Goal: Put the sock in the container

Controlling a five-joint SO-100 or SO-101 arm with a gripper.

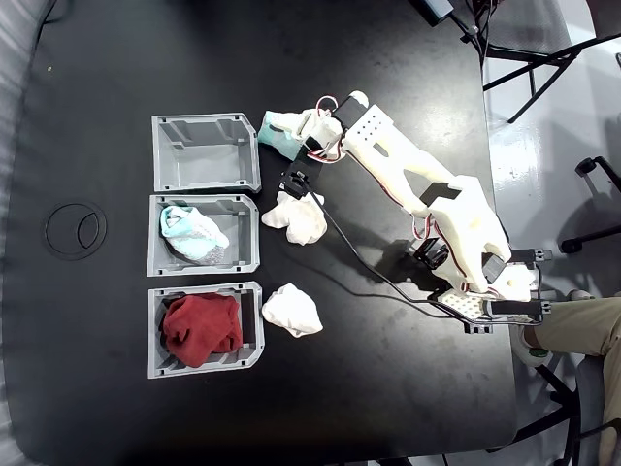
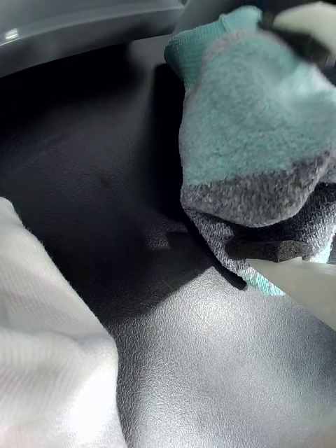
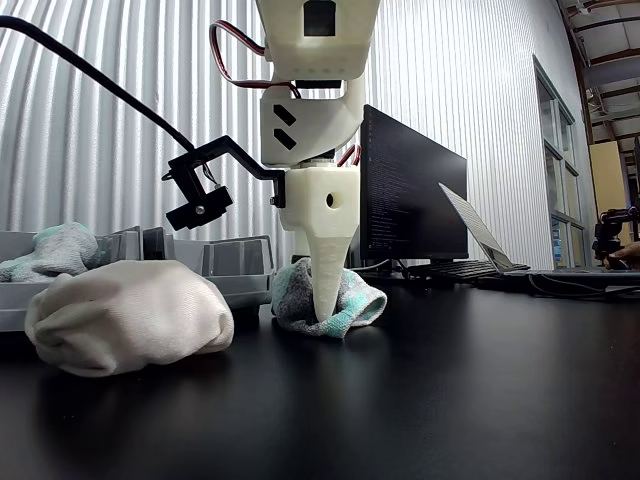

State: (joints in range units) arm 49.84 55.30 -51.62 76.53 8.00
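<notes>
Everywhere black tabletop (image 1: 388, 388) (glossy) — corrugated wall (image 3: 100, 120).

No legible text, label, brand or number anywhere on the bins, socks, arm or table. On the monitor (image 3: 410, 190) in the other view, rows of pale lines that look like text, too small to read. On the black table (image 1: 107, 388) in the fixed view, a faint ring mark (image 1: 75, 229) at the left, a drawn outline and no lettering.
</notes>
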